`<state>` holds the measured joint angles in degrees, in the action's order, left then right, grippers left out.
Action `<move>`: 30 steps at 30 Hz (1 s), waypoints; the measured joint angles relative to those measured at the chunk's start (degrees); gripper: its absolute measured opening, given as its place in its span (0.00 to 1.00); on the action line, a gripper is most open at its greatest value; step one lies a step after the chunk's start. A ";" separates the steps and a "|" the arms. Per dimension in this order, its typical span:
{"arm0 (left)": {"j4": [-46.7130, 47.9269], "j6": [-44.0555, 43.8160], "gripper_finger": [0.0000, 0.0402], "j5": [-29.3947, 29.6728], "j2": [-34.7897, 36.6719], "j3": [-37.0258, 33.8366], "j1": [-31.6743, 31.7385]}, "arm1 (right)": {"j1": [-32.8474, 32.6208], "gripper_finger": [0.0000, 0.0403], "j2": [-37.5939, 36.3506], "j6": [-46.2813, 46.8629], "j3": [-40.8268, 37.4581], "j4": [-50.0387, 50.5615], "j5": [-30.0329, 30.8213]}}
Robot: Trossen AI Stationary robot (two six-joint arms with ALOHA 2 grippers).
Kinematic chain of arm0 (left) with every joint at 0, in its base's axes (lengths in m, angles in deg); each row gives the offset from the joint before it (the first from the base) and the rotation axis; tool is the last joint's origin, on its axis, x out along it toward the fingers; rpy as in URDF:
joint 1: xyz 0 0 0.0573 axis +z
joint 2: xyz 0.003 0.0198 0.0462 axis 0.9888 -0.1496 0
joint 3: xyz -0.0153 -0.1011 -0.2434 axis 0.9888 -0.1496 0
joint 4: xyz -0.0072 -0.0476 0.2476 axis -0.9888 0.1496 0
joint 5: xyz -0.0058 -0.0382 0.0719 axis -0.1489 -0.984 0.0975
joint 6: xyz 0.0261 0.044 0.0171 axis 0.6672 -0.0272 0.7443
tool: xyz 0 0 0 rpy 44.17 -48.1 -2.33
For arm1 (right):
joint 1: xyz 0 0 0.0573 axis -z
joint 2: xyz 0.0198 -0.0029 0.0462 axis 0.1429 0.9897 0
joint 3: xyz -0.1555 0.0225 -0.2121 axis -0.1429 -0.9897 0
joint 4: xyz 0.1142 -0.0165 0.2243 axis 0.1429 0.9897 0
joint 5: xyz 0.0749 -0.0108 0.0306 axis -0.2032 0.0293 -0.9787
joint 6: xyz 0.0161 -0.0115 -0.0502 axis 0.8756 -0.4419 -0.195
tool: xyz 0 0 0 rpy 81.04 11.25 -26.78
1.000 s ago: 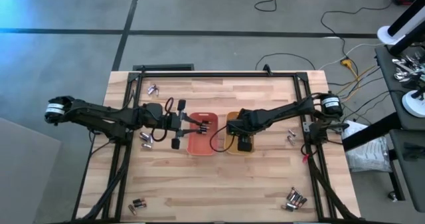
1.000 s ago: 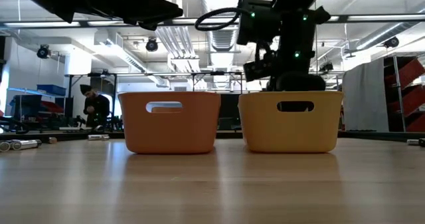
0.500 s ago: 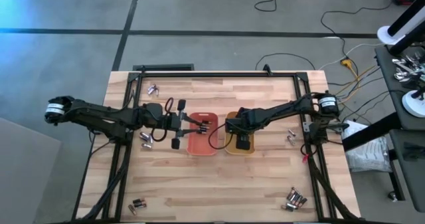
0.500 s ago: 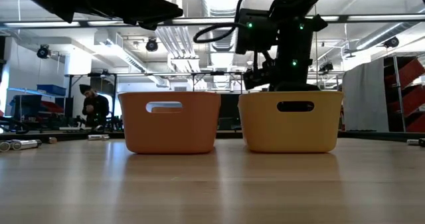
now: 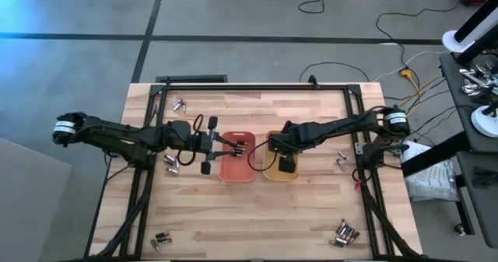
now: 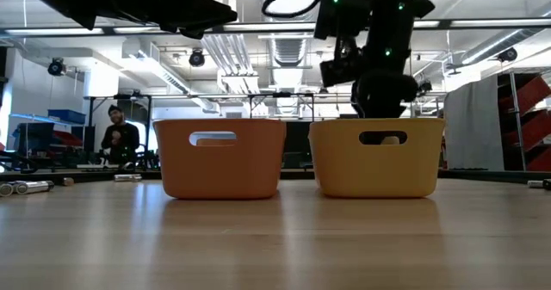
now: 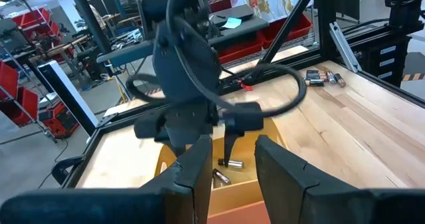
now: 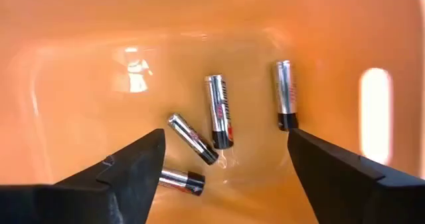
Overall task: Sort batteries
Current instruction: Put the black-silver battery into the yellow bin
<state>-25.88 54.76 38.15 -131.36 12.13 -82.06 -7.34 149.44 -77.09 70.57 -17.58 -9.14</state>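
An orange tray (image 5: 236, 159) and a yellow tray (image 5: 274, 167) stand side by side at mid-table. Several silvery batteries with dark ends (image 8: 218, 111) lie on the yellow tray's floor; two of them show in the left wrist view (image 7: 231, 163). My right gripper (image 8: 226, 177) hangs open above them, pointing down into the yellow tray (image 6: 377, 157), holding nothing. My left gripper (image 7: 234, 167) is open and holds nothing; it hovers over the orange tray's far part (image 5: 240, 145). Most of the orange tray's floor is in sight and looks bare.
Loose batteries lie in small groups on the table: far left (image 5: 180, 104), left of the orange tray (image 5: 171, 162), near left (image 5: 161, 239), right edge (image 5: 341, 159) and near right corner (image 5: 346, 233). A person stands in the room beyond the table (image 6: 114, 139).
My right gripper dipped lower into the yellow tray, then rose again and drifted slightly toward the table's right edge. The left arm kept still.
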 joint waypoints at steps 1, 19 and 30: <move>0.00 0.00 0.24 0.00 0.00 0.00 0.00 | -0.13 0.80 -0.48 0.34 0.00 0.50 0.03; 0.40 -0.02 0.24 0.00 0.22 0.00 0.01 | -4.63 0.81 -12.15 12.84 -3.14 15.76 0.16; 0.03 -0.02 0.24 0.00 0.24 0.00 0.00 | -3.33 0.78 -21.93 24.97 -19.17 28.74 3.13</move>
<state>-25.84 54.73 38.15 -131.12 12.13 -82.06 -10.67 127.51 -52.12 51.40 11.16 -6.01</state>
